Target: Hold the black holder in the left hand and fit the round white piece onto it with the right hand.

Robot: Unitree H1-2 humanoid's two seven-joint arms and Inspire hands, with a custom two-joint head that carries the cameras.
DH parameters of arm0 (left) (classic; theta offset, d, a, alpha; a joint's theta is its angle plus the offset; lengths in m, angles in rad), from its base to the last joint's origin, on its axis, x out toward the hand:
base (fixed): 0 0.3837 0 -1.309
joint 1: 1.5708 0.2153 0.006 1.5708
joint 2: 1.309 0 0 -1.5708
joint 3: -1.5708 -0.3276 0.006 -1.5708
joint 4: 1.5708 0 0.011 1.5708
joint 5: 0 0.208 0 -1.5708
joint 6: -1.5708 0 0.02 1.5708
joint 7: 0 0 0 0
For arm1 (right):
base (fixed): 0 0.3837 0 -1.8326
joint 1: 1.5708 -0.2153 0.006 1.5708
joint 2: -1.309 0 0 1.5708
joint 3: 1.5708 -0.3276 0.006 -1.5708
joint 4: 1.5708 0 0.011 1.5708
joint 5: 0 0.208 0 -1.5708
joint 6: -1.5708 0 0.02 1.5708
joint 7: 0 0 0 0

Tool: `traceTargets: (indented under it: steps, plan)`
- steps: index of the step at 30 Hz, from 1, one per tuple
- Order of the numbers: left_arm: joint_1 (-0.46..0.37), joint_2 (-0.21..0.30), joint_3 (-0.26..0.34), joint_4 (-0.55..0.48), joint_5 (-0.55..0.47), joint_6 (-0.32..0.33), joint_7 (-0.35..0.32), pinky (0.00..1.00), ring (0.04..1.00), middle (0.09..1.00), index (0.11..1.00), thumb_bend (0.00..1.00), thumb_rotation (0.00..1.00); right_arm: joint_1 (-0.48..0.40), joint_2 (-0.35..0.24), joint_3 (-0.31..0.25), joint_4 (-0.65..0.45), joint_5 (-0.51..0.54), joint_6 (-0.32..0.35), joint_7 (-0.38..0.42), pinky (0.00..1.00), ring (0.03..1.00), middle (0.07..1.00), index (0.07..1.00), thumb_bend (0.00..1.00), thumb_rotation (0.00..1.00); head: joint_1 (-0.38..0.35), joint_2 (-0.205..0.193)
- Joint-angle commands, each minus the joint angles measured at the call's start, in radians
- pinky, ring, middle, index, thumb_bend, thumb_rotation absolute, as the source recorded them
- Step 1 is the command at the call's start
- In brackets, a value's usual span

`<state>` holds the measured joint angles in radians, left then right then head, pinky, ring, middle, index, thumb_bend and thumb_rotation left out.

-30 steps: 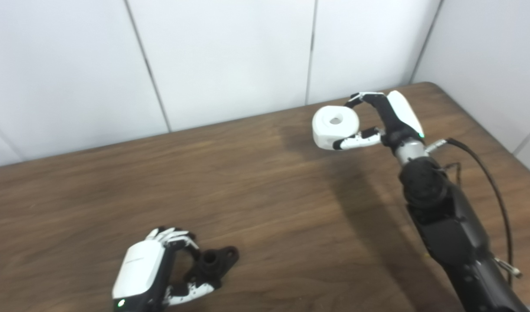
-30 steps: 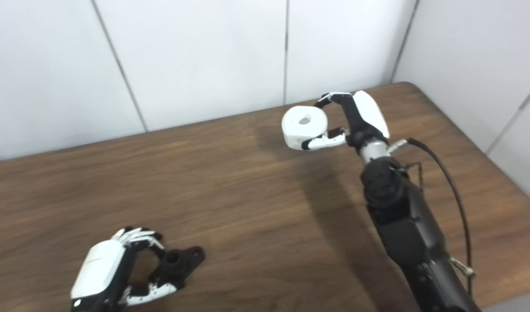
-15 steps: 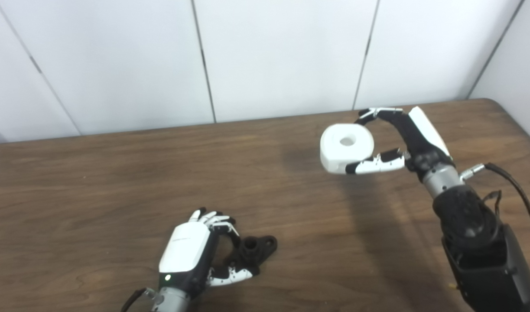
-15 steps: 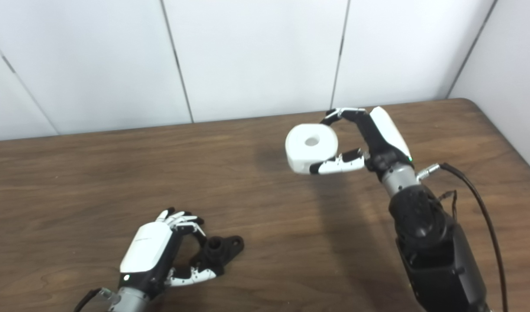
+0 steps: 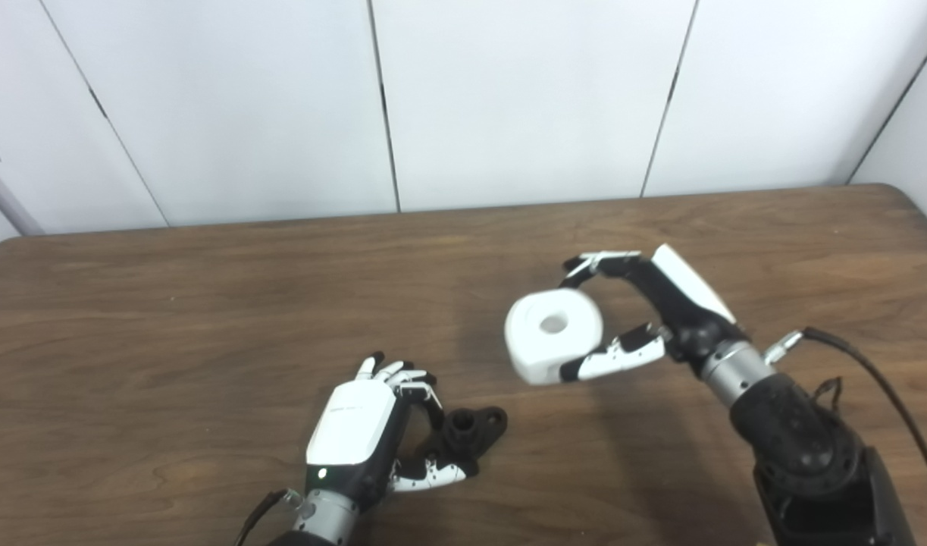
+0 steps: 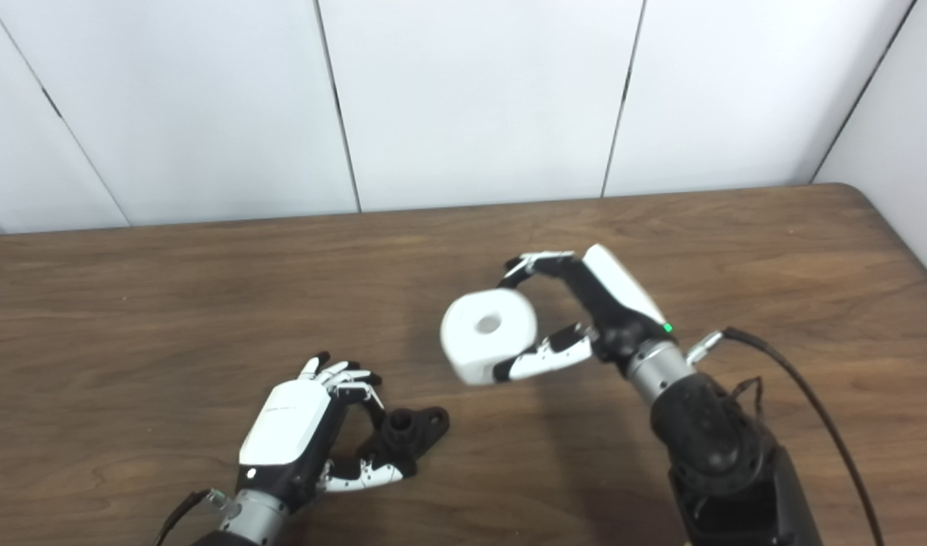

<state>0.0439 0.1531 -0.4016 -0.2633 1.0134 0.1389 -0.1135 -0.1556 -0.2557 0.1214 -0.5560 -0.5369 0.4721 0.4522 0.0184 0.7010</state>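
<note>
Dark brown wood-grain tabletop (image 5: 167,318), rounded corners, far edge butted against white panelled wall. Fills most of both views. Small black plastic holder (image 5: 471,434) with a round socket and a flange ear is held in the left hand at about 6 o'clock, near the front edge. Left hand (image 5: 361,428) rests at 6–7 o'clock, fingers curled round the holder's near side, thumb touching it. Soft shadow on the wood at 5 o'clock, right of the holder.
</note>
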Motion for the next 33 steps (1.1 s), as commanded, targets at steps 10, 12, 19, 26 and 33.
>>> traceTargets:
  steps: [10, 12, 19, 26, 33]
  plan:
    - [-0.003, -0.011, -0.031, 0.043, 0.021, 0.010, -0.014, 1.00, 0.890, 0.787, 0.486, 0.52, 0.05, 0.007, 0.080, 0.028, -0.094, -0.037, -0.003, 0.068, 0.85, 0.907, 0.817, 0.481, 0.53, 0.14, 0.017, 0.003]
    - [-0.003, -0.013, -0.033, 0.045, 0.024, 0.011, -0.011, 1.00, 0.888, 0.786, 0.486, 0.52, 0.05, 0.005, 0.093, 0.026, -0.104, -0.039, -0.003, 0.079, 0.86, 0.909, 0.820, 0.481, 0.52, 0.14, 0.019, 0.004]
    - [-0.006, -0.016, -0.043, 0.054, 0.030, 0.018, -0.002, 1.00, 0.887, 0.785, 0.486, 0.52, 0.05, -0.010, 0.115, 0.010, -0.122, -0.014, -0.003, 0.079, 0.91, 0.915, 0.815, 0.481, 0.52, 0.14, 0.034, 0.002]
    - [-0.010, -0.014, -0.052, 0.061, 0.032, 0.023, 0.002, 1.00, 0.889, 0.787, 0.486, 0.52, 0.05, -0.008, 0.129, 0.023, -0.135, -0.012, -0.003, 0.086, 0.89, 0.922, 0.816, 0.481, 0.52, 0.15, 0.043, 0.002]
    - [-0.013, -0.016, -0.056, 0.061, 0.028, 0.030, 0.004, 1.00, 0.889, 0.788, 0.486, 0.52, 0.05, 0.001, 0.135, 0.056, -0.126, -0.032, -0.004, 0.073, 0.87, 0.925, 0.819, 0.482, 0.52, 0.14, 0.048, 0.003]
